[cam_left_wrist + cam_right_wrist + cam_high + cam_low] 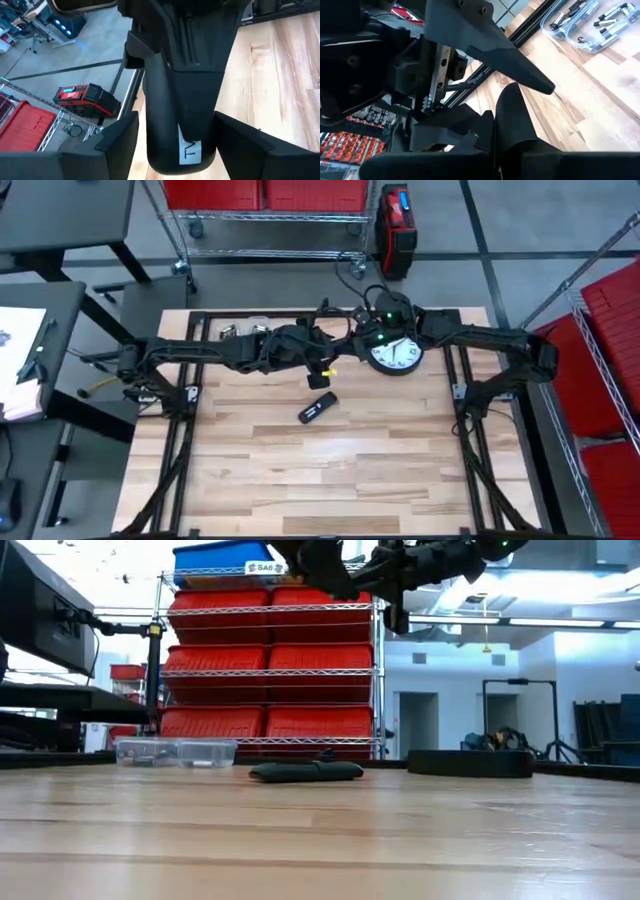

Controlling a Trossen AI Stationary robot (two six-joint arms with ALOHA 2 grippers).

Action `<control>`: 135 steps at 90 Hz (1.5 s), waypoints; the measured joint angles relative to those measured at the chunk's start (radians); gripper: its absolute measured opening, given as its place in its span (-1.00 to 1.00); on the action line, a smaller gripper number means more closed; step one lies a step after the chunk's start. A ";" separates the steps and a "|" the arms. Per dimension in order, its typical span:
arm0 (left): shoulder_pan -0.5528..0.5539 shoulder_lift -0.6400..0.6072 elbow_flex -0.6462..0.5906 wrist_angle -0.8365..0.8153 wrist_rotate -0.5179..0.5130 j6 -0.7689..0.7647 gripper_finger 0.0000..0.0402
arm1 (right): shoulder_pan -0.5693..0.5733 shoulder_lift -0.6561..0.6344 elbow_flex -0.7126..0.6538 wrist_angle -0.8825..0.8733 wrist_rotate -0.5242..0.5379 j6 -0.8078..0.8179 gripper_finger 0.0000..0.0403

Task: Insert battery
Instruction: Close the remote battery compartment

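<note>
Currently we're clamping the TV remote (182, 115) in the left gripper (170, 145) above the clock (396, 355); right gripper's (495, 145) fingers: can't tell — align slowly.

I see a pale wooden desk (330, 470) of smooth planks, a glossy black plastic remote (182, 100) and clear plastic trays (176, 751).

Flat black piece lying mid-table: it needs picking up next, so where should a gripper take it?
Take the black piece across its narrow width, near the middle, coming straight down from above. It lies flat and low on the table, long, slim and diagonal, so probably turn the fingers to straddle its long sides.
</note>
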 joint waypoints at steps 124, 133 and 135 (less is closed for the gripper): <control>-0.060 -0.069 0.000 -0.510 0.007 -0.586 -0.24 | -0.061 -0.192 0.000 -0.216 0.003 -0.873 -0.05; -0.084 -0.066 -0.006 -0.549 0.035 -0.660 -0.24 | -0.061 -0.175 0.000 -0.278 0.026 -0.914 -0.08; -0.089 -0.063 -0.008 -0.551 0.036 -0.675 -0.24 | -0.061 -0.169 0.000 -0.293 0.027 -0.922 -0.09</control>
